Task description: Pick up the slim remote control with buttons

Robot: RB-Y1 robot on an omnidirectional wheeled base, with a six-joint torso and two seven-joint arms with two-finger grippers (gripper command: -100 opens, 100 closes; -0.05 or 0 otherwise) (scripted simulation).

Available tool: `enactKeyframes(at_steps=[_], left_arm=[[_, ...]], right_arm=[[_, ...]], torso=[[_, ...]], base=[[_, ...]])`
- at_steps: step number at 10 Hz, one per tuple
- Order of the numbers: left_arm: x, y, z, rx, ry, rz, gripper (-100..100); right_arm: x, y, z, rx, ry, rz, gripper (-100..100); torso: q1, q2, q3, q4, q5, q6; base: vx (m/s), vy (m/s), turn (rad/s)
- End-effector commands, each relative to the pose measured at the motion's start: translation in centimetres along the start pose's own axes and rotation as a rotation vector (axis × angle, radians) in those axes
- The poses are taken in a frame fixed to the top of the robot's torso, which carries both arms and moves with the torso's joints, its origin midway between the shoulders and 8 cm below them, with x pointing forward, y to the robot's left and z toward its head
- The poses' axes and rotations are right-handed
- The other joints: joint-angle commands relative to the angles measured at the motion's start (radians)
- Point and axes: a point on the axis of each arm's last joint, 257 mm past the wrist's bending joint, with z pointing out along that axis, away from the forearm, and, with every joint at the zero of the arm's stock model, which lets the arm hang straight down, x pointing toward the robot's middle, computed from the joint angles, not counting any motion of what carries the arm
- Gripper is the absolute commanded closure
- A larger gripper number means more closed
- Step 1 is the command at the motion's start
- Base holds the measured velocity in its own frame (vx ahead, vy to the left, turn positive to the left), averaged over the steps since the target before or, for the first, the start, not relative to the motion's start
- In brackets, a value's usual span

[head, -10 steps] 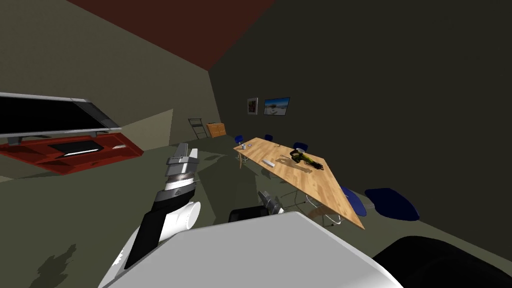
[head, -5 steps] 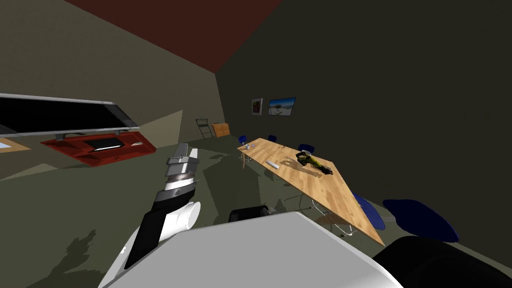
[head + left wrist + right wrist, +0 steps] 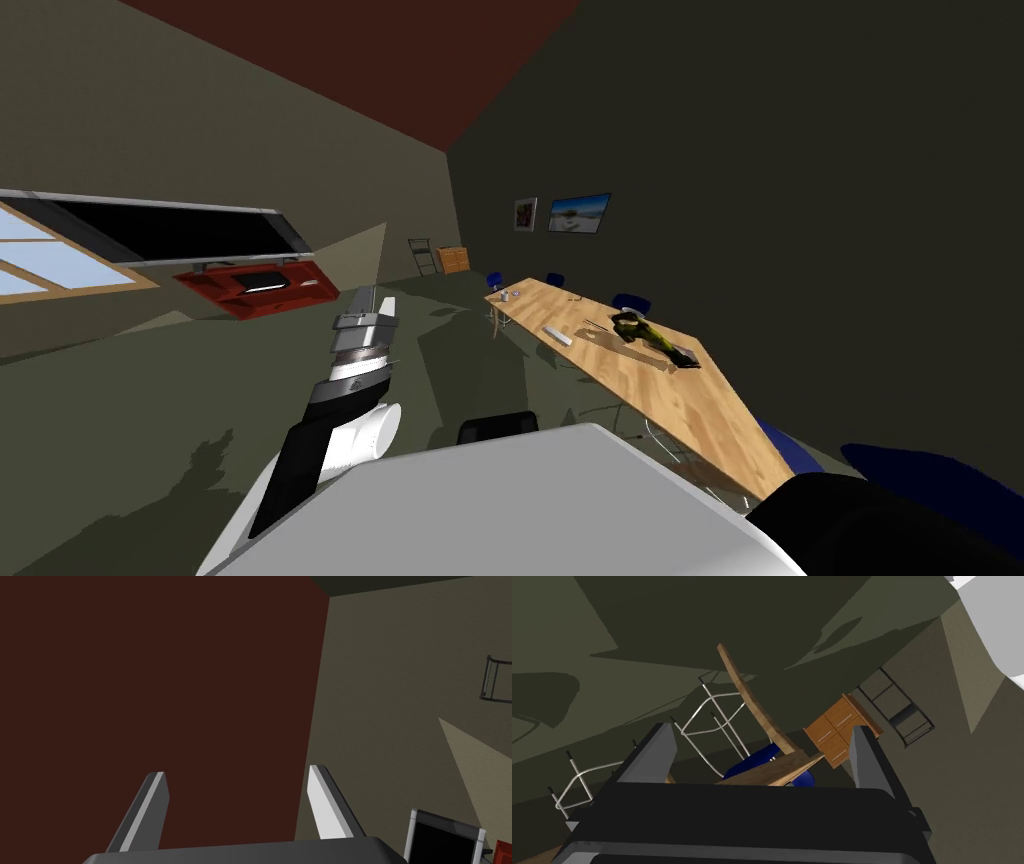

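Observation:
A slim light grey remote (image 3: 557, 336) lies flat on the long wooden table (image 3: 680, 400), near the table's left edge, far ahead and to the right of me. My left gripper (image 3: 363, 302) is raised in front of my chest, well short of the table; its fingers (image 3: 320, 803) stand open with nothing between them. The right gripper (image 3: 762, 751) is open and holds nothing. It points at the table's edge (image 3: 747, 701) seen side-on, with metal chair legs (image 3: 712, 721) beside it.
A yellow and black tool (image 3: 655, 338) and a small cup (image 3: 503, 295) also lie on the table. Blue chairs (image 3: 630, 300) stand along it. A wooden cabinet (image 3: 453, 260) and a rack (image 3: 422, 255) are at the far wall. A red TV stand (image 3: 255, 288) is at left.
My whole view has swung: the TV stand and table have slid to the right, and a window has come in at left. The right gripper has left the head view. The left arm holds its pose.

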Motion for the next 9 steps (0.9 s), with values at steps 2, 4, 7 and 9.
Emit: enactKeyframes(at_steps=[2, 4, 7, 9], left_arm=[[0.0, 0.0, 0.0, 0.000, 0.000, 0.000, 0], [0.0, 0.0, 0.0, 0.000, 0.000, 0.000, 0], [0.0, 0.0, 0.0, 0.000, 0.000, 0.000, 0], [0.0, 0.0, 0.0, 0.000, 0.000, 0.000, 0]], right_arm=[[4.7, -4.2, -3.6, 0.093, 0.124, -0.032, -100], [7.3, -7.4, -6.9, 0.156, 0.208, -0.062, -100], [10.7, -12.0, -12.8, 0.248, 0.340, -0.113, -100], [12.6, -15.1, -16.7, 0.319, 0.415, -0.127, -100]], torso=[[0.001, -0.003, -0.002, -0.001, 0.000, 0.000], [0.001, -0.002, -0.001, 0.000, 0.000, 0.000], [-0.002, -0.001, -0.001, 0.000, 0.000, 0.000], [-0.002, -0.003, -0.002, -0.001, 0.000, 0.000]], base=[[0.142, 0.092, 0.223], [0.111, 0.066, 0.160], [0.133, 0.030, 0.209], [0.146, 0.021, 0.211]])
